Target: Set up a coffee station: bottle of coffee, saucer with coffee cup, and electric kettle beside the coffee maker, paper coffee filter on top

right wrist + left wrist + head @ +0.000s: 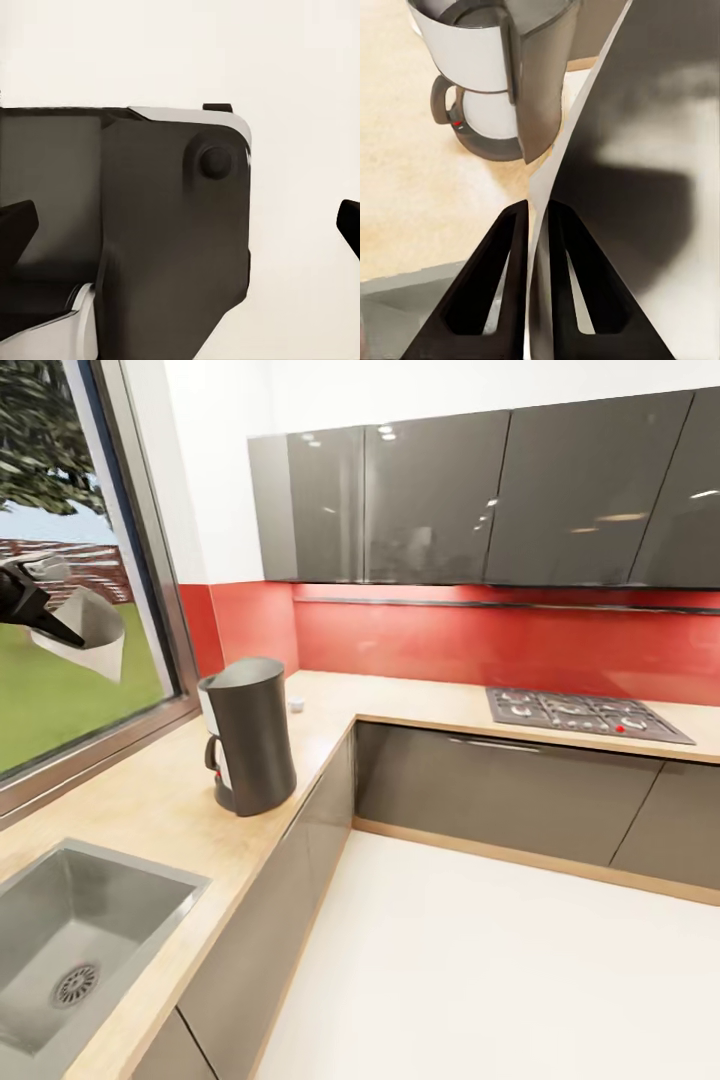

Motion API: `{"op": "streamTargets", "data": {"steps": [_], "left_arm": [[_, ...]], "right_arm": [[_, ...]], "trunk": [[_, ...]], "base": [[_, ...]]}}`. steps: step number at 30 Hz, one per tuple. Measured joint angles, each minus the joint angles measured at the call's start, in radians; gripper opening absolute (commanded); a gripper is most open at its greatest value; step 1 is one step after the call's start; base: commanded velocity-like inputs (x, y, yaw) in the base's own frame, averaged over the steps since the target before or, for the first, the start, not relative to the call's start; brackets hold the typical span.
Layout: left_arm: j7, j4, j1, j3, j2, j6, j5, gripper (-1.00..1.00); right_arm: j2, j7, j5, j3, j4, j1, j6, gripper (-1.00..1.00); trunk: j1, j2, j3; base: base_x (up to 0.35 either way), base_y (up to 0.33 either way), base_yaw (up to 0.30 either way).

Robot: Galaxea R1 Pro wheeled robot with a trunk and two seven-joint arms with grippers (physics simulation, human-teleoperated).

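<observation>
The coffee maker (250, 735) is seen standing upright on the counter (150, 810), between the sink (60, 950) and the inner corner, so that requirement is judged met. A paper coffee filter (90, 635) is held in the air by the left tool (45, 618), in front of the window (70, 560), above and to the left of the coffee maker and well apart from it. In the left wrist view the two fingers (502, 285) are pressed together on the thin edge of the filter (645, 172), with the coffee maker (502, 75) visible beyond on the counter. The filter is not yet on top of the machine; that step is judged to be in hand.

The right tool's fingertips (16, 225) are seen spread wide at the edges of the right wrist view, holding nothing, over pale floor and part of the robot's body.

A small white object (296, 706) lies on the counter behind the machine; too small to identify. Bottle, saucer, cup and kettle are judged as remaining steps, none being placed beside the machine
</observation>
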Motion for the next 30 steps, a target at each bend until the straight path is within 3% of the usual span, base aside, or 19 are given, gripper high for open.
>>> {"op": "streamTargets", "data": {"steps": [16,30], "left_arm": [[0.000,0.000,0.000,-0.001,0.000,0.000,0.002,-1.00],[0.000,0.000,0.002,0.001,0.001,-0.002,0.002,-1.00]], "right_arm": [[0.000,-0.004,0.000,-0.001,0.000,0.000,0.000,1.00],[0.000,-0.004,0.001,-0.001,0.000,0.000,0.000,1.00]], "trunk": [[0.000,0.000,0.000],[0.000,0.000,0.000]], "base": [[0.310,-0.074,0.000],[0.101,-0.011,0.000]]}}
